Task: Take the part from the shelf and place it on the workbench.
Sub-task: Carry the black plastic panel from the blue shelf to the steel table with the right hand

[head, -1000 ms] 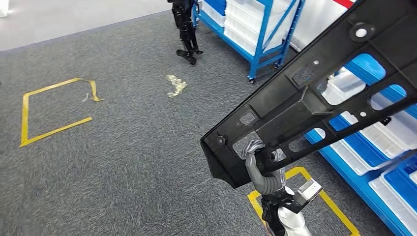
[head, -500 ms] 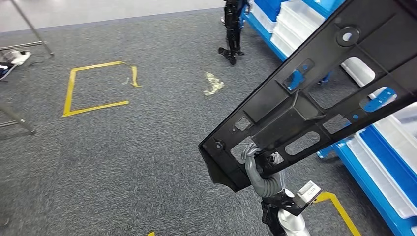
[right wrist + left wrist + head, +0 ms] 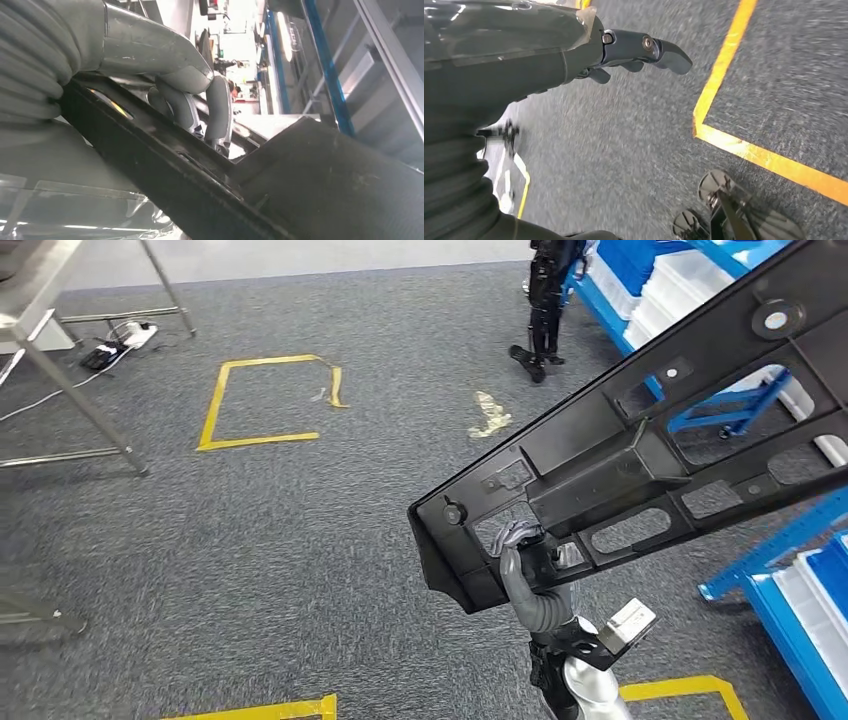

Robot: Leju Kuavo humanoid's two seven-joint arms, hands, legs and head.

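Head view: grey carpet floor (image 3: 300,540) open ahead, blue shelf (image 3: 790,590) at right; right robot hand (image 3: 530,570) clamps long black part (image 3: 640,455), held aloft, axis rising to upper right. Left wrist view: left robot hand (image 3: 634,50) empty, fingers extended. Right wrist view: fingers (image 3: 220,112) hook part's edge.

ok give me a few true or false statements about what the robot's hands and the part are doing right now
1. The right hand grips the black part. True.
2. The part rests on the carpet. False: it is held up above the grey carpet.
3. The left hand holds the part too. False: it holds nothing and hangs over the floor.
4. A yellow tape square marks the floor. True.
5. The blue shelf is on the robot's left. False: it is on its right.
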